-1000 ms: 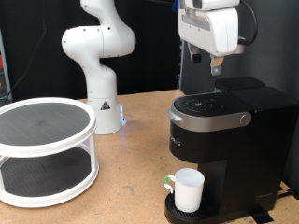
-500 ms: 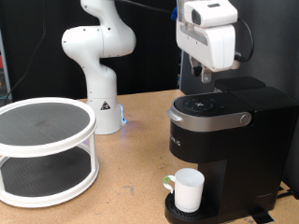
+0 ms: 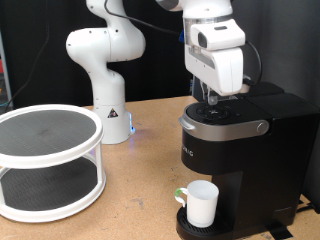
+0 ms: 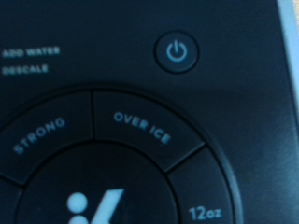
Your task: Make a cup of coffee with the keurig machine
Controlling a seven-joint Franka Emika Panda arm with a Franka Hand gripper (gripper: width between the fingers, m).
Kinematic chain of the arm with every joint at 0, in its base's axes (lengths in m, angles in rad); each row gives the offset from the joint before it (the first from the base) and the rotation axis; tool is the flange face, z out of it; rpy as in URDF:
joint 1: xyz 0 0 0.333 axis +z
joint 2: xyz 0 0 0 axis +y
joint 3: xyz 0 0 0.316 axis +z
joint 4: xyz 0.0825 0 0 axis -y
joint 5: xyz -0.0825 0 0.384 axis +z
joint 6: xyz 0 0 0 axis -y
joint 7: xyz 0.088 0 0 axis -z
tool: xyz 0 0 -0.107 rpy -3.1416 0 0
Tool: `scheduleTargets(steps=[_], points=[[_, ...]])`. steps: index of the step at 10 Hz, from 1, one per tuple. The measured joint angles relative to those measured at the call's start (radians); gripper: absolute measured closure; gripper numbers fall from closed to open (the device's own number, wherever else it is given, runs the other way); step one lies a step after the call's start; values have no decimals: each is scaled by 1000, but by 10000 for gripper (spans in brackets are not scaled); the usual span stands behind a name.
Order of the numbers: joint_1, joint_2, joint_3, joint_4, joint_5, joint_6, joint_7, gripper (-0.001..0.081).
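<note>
Matte-black keurig machine | white cup under spout | gripper aperture unclear

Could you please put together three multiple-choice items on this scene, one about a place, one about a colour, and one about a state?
1. Where does the cup stand?
A. On the top shelf of the white rack
B. On the drip tray of the keurig machine
C. On the wooden table beside the second arm's base

2. What colour is the two-tier rack?
A. White with dark shelves
B. Red
C. Yellow

3. Where is the hand now?
A. Down by the table
B. Directly above the machine's button panel
C. Gripping the cup's handle

Key: 1 B, the exterior view shows the cup beneath the machine's spout. 2 A, its frame is white around dark mesh. 3 B, the wrist view is filled by the power button and the panel labels.
</note>
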Motion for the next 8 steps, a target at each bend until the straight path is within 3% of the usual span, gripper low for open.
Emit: scheduleTargets(steps=[4,8], points=[[0,0,0,-44,0,59,0,805],[0,1,1,-52,1,94,0,805]])
